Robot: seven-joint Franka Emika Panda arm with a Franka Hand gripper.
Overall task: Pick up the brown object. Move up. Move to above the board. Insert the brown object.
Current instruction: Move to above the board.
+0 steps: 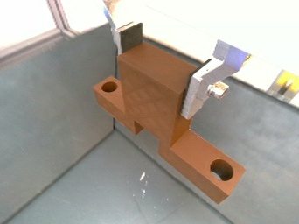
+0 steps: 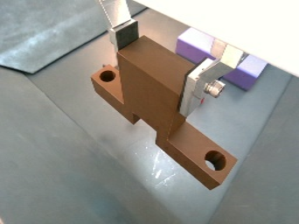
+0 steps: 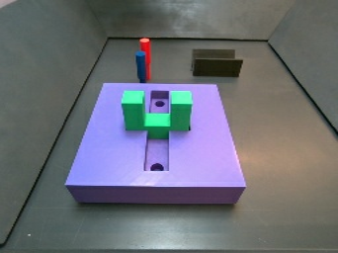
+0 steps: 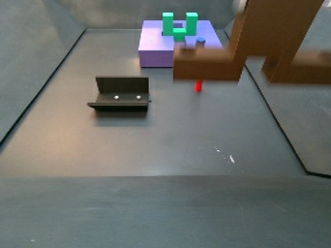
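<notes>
The scene was a dark grey floor (image 4: 142, 145) enclosed by low grey walls, seen in both side views. In a side view the board (image 3: 119, 148), a lavender slab, lay flat near the middle of the floor, carrying a green U-shaped block (image 3: 156, 111) astride its central slot (image 3: 157, 153), which showed round holes; behind the board stood two thin upright posts, one red and one blue (image 3: 142, 59), and to their side the fixture (image 3: 216, 64) near the back wall. That view showed neither the gripper nor the brown object. In a side view from the opposite end, the brown object (image 4: 265, 44) filled the upper right corner, large and close to the camera and clear of the floor, while the board (image 4: 162, 46) lay far behind it and the fixture (image 4: 120, 94) stood well apart on the floor; a small red mark (image 4: 198, 85) showed below the object. Only the wrist views showed the grasp: the gripper (image 1: 163, 66) (image 2: 163, 61) held the brown object (image 1: 158, 105) (image 2: 152, 92) by its thick block part, the fingers (image 1: 201, 87) (image 2: 198, 83) pinching it from two opposite sides. The bar ran crosswise beneath, with a round hole visible near each end. A wrist view also caught a corner of the board (image 2: 208, 48) beyond the gripper.
</notes>
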